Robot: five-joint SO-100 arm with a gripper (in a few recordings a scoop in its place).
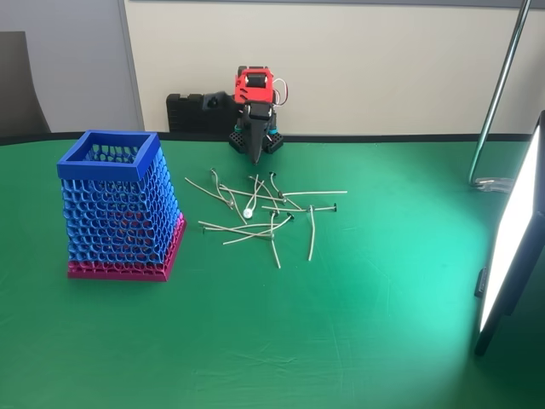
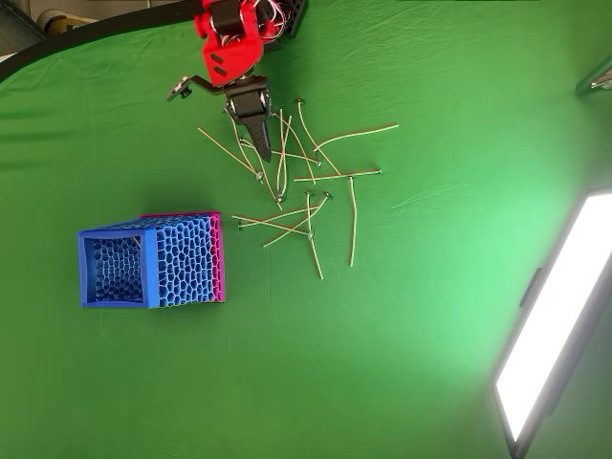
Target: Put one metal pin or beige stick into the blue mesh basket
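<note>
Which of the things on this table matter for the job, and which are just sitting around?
For the job:
- blue mesh basket
- scattered pins and sticks
- gripper

Just lying about:
- light panel
- metal stand pole
- green cloth

I see the tall blue plastic honeycomb-mesh basket [image 1: 119,209] [image 2: 153,260] standing upright on the green bench, its solid square blue rim open upward, its walls narrowing towards the top above a magenta-pink base band. Through the mesh I cannot tell whether anything lies inside. To its right in the fixed view, apart from it, I see the thin beige sticks and metal pins [image 1: 268,213] [image 2: 301,186] lying flat in a loose scatter, many crossing one another, several ending in small dark heads and one in a pale round head.
</note>
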